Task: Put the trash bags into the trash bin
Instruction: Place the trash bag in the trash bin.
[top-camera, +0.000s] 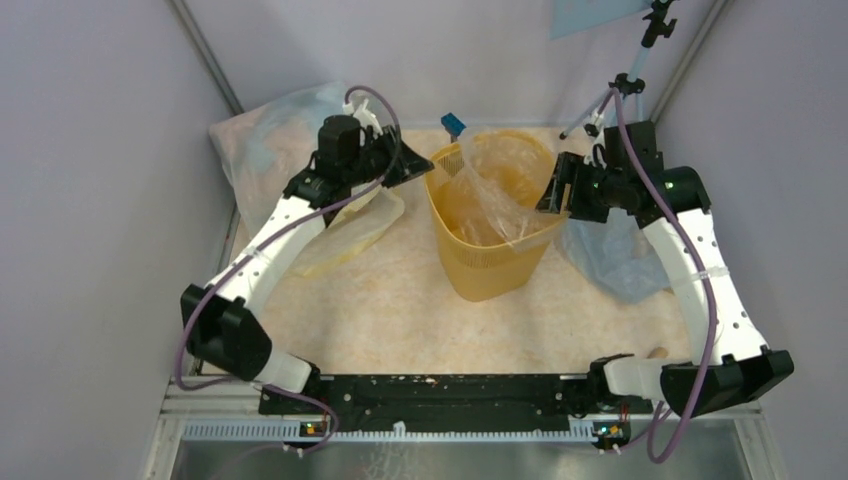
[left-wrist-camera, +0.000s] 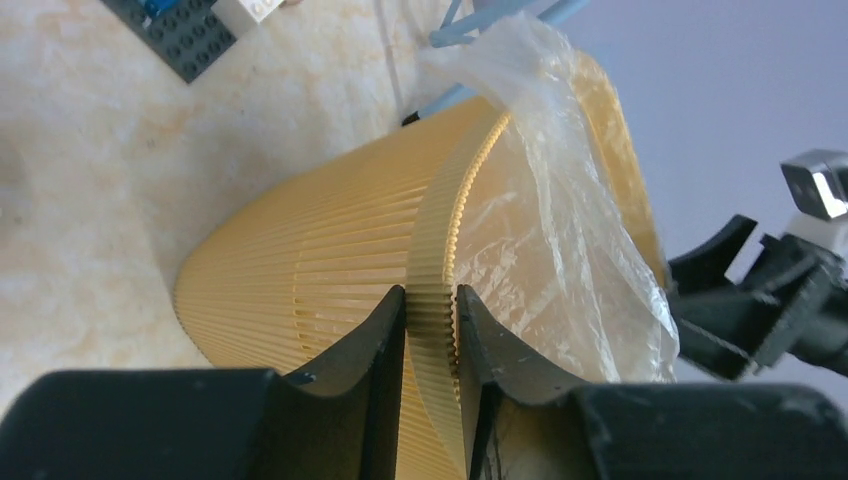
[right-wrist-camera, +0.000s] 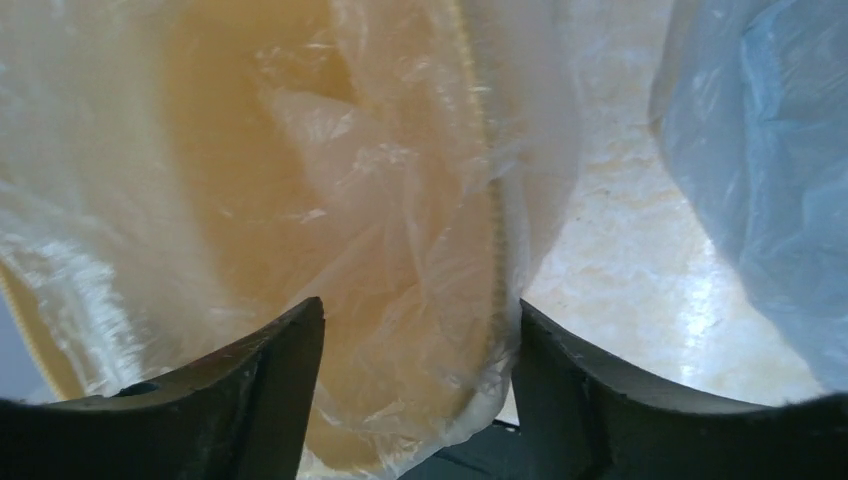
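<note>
The yellow trash bin (top-camera: 487, 262) stands upright mid-table. A clear trash bag (top-camera: 497, 203) hangs inside it, its film draped over the right rim and poking up at the back. My left gripper (top-camera: 424, 170) is at the bin's left rim. In the left wrist view it (left-wrist-camera: 432, 322) is part open around the ribbed rim of the bin (left-wrist-camera: 300, 270), with the bag (left-wrist-camera: 560, 220) just beyond. My right gripper (top-camera: 556, 193) is at the right rim. Its jaws (right-wrist-camera: 415, 335) stand open around the bag film (right-wrist-camera: 400, 200) and the rim. Another see-through bag (top-camera: 358, 235) lies under my left arm.
A big bluish sack (top-camera: 262, 140) lies at the back left and another (top-camera: 618, 258) lies right of the bin, also visible from the right wrist (right-wrist-camera: 770, 150). A blue-and-white block tower (top-camera: 452, 125) stands behind the bin. Enclosure walls close in on both sides.
</note>
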